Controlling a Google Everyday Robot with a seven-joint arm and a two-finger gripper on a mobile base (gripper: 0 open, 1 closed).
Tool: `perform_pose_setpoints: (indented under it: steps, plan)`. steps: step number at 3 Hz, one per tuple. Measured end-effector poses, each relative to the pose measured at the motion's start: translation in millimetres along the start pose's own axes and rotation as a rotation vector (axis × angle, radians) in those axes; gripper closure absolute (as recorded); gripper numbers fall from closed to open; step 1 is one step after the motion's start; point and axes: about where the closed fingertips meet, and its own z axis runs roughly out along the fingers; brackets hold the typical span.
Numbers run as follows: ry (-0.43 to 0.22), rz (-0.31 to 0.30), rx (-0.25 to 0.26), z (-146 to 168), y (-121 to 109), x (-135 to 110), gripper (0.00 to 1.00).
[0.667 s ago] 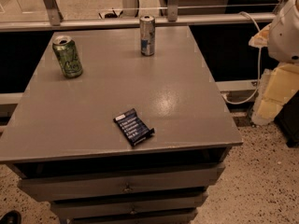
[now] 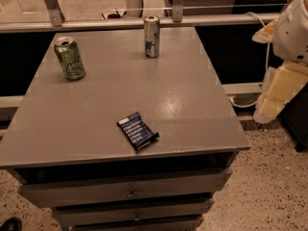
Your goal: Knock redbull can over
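Note:
The redbull can [image 2: 152, 36] is slim, silver and blue, and stands upright near the far edge of the grey table [image 2: 192, 105], a little right of its middle. Of my arm, only white and cream segments [image 2: 286, 76] show at the right edge of the view, beside the table and well right of the can. My gripper itself is among them.
A wider green can [image 2: 70, 58] stands upright at the far left of the table. A dark blue snack packet [image 2: 137, 131] lies flat near the front edge. Drawers are below the tabletop. A rail runs behind the table, and speckled floor lies to the right.

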Motion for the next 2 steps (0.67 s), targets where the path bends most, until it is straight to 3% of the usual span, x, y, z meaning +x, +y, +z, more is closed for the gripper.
perform_pose_setpoints:
  steps: [1, 2]
  plan:
    - [-0.093, -0.04, 0.083, 8.2, -38.5, -16.5, 0.0]
    - [-0.219, -0.06, 0.176, 20.2, -95.0, -41.2, 0.0]
